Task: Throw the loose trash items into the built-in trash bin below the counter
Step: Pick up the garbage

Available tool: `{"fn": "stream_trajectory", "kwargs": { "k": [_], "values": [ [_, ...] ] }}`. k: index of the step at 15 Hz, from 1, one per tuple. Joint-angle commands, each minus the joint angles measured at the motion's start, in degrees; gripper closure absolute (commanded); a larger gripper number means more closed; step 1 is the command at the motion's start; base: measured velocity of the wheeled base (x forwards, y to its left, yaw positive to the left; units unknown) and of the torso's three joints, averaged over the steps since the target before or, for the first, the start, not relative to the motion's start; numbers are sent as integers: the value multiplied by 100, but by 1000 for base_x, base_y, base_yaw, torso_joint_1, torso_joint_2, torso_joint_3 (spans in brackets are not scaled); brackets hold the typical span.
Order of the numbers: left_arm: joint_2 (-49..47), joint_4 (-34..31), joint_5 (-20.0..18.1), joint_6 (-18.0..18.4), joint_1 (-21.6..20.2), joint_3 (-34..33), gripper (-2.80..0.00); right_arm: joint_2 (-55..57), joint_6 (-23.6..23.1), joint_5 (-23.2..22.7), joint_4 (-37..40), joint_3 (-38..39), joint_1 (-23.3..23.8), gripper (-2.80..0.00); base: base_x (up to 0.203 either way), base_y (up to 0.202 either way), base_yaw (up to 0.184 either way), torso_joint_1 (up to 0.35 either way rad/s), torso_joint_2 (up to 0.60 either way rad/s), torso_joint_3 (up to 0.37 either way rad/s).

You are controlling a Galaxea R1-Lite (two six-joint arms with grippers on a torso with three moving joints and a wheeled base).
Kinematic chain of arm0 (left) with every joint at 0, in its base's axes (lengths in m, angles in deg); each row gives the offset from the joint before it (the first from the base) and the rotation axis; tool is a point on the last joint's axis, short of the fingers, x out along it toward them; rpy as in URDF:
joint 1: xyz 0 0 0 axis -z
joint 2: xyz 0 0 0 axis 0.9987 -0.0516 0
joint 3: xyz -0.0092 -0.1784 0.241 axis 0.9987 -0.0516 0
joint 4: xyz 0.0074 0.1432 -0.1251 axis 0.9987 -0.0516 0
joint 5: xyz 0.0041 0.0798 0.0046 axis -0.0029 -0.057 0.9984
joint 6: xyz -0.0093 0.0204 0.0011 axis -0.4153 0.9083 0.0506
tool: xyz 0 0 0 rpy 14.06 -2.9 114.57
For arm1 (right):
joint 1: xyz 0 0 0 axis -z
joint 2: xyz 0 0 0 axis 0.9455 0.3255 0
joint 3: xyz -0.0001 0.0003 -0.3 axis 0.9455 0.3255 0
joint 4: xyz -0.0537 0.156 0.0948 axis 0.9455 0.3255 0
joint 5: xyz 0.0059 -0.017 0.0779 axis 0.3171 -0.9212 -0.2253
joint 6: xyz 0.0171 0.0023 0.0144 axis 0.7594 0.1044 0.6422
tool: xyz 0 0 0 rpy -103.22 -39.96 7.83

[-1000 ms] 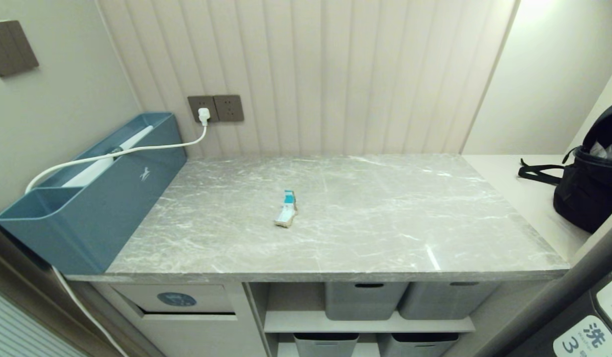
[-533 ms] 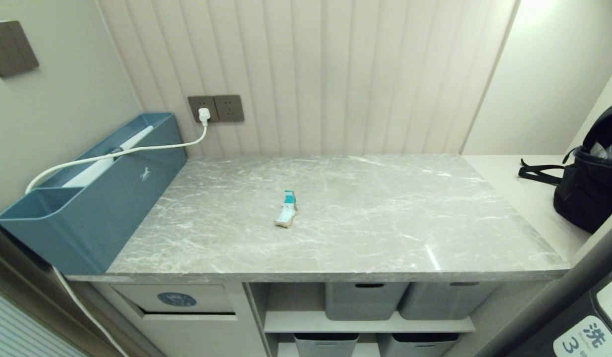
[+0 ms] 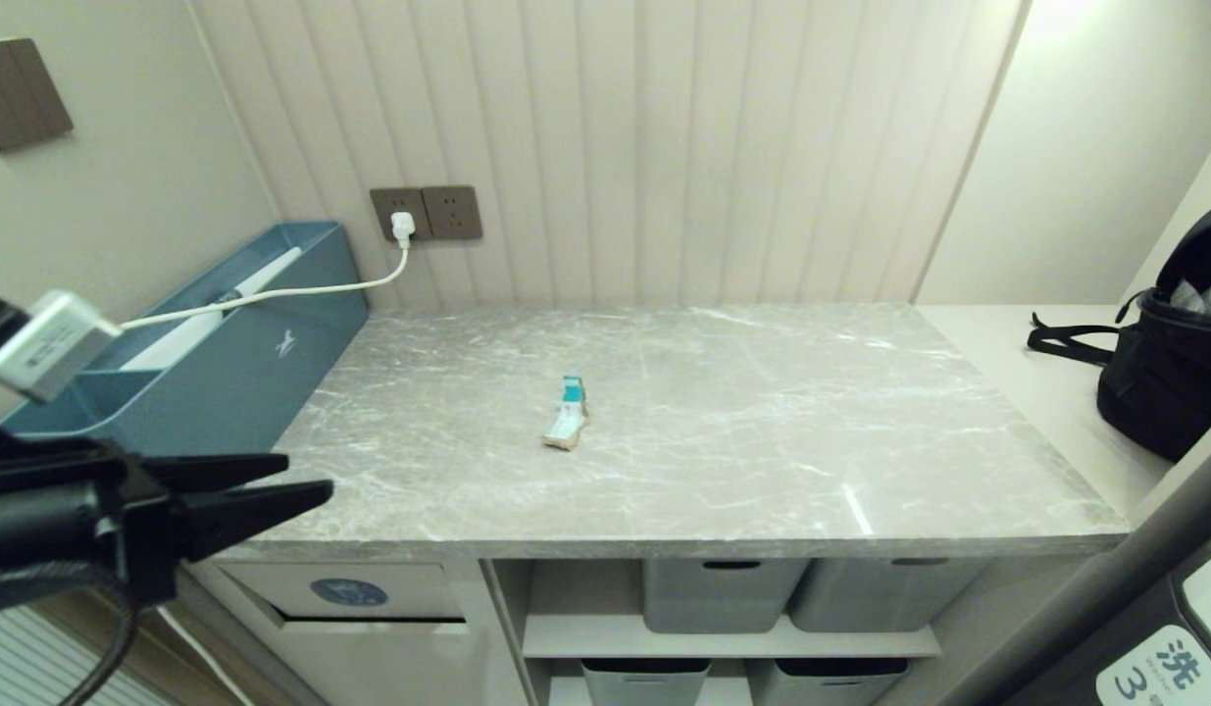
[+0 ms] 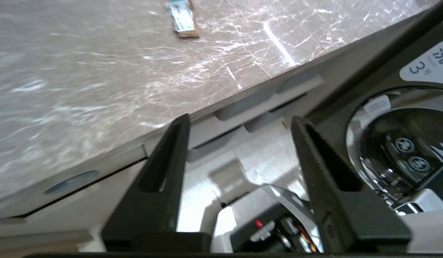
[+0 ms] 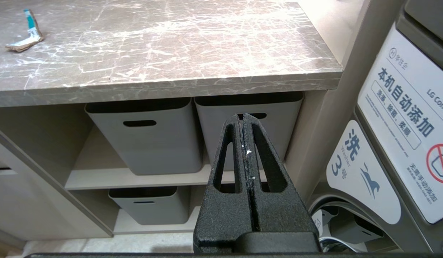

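At the counter (image 3: 723, 490) front edge, left end effector (image 3: 306, 476) spread, well apart from the carton scrap (image 3: 567, 417).

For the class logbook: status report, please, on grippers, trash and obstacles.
Left gripper jaws open, empty, at counter's left front edge. Right gripper shut, parked low. One carton scrap mid-counter, untouched. Path clear.
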Motion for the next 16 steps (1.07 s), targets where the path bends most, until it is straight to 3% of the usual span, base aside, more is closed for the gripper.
{"fn": "stream_trajectory", "kwargs": {
  "k": [1, 4, 7, 10, 13, 15, 16],
  "values": [
    [-1352, -4, 58, -59, 284, 478, -280, 0, 1, 2, -4, 9, -1, 0, 0, 0, 0, 0, 0, 0],
    [-2825, 20, 554, -501, 913, 1572, -280, 0, 1, 2, -4, 9, -1, 0, 0, 0, 0, 0, 0, 0],
    [-4302, 227, 1407, -952, 1346, 2962, -280, 0, 1, 2, -4, 9, -1, 0, 0, 0, 0, 0, 0, 0],
    [-5489, 644, 2018, -1591, 1713, 4165, -280, 0, 1, 2, -4, 9, -1, 0, 0, 0, 0, 0, 0, 0],
    [-6538, 757, 3054, -1711, 2090, 5387, -280, 0, 1, 2, -4, 9, -1, 0, 0, 0, 0, 0, 0, 0],
    [-6981, 755, 4096, -1700, 2174, 5975, -280, 0, 1, 2, -4, 9, -1, 0, 0, 0, 0, 0, 0, 0],
    [-7067, 744, 4250, -1682, 2166, 6070, -280, 0, 1, 2, -4, 9, -1, 0, 0, 0, 0, 0, 0, 0]
  ]
}}
